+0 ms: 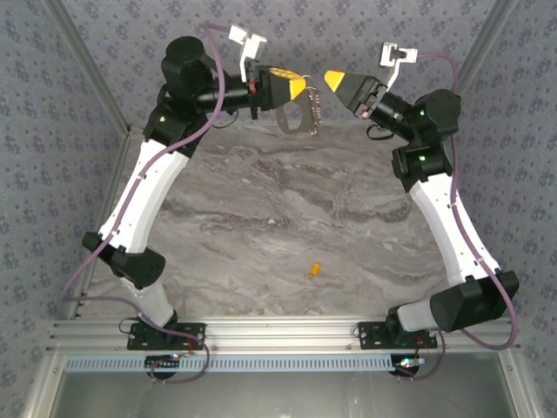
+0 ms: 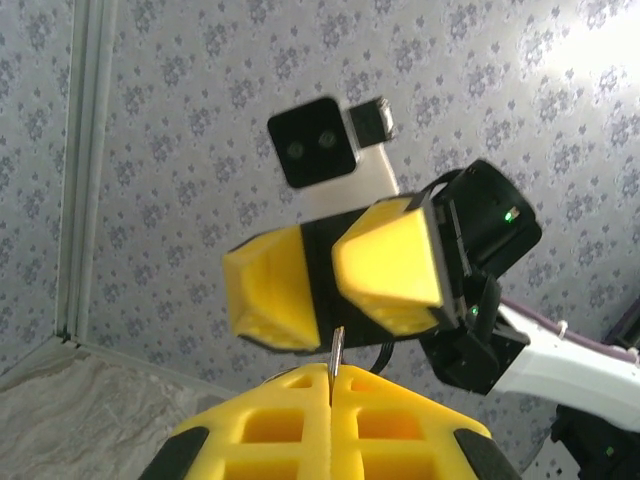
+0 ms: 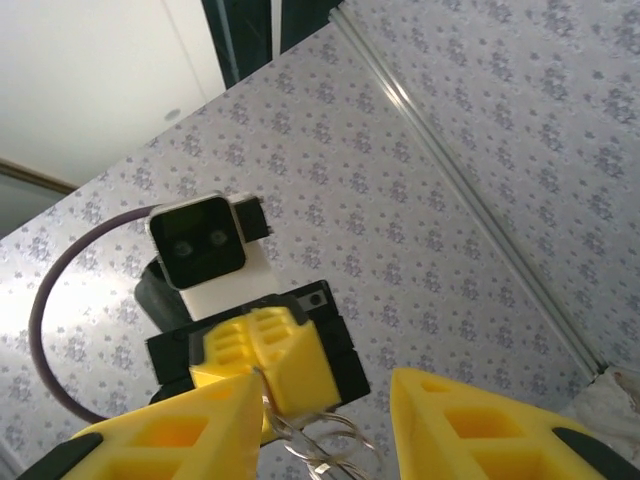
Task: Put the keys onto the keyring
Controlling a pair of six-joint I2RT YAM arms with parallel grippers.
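Two arms meet at the far end of the grey marbled table in the top external view. The left gripper is clamped on a thin grey metallic keyring with a beaded edge, which hangs loose below its yellow tips. The right gripper faces it from just to the right, jaws parted and holding nothing. A tiny yellow-orange oblong key lies on the table nearer the bases, well apart from both grippers.

From the left wrist, the left gripper has its yellow fingers pressed together, with a sliver of the keyring standing up between them. The right gripper opposite shows a gap between its fingers.

From the right wrist, the right gripper stands spread, and wire loops of the keyring dangle under the left gripper.

As I judge it, the floppy keyring, pinched only at one edge, could swing or slip as the arms move. The key is small and flat on the table, so a pinch could skid it away. The two grippers are close enough to knock together.

No brand, label or writing can be read.
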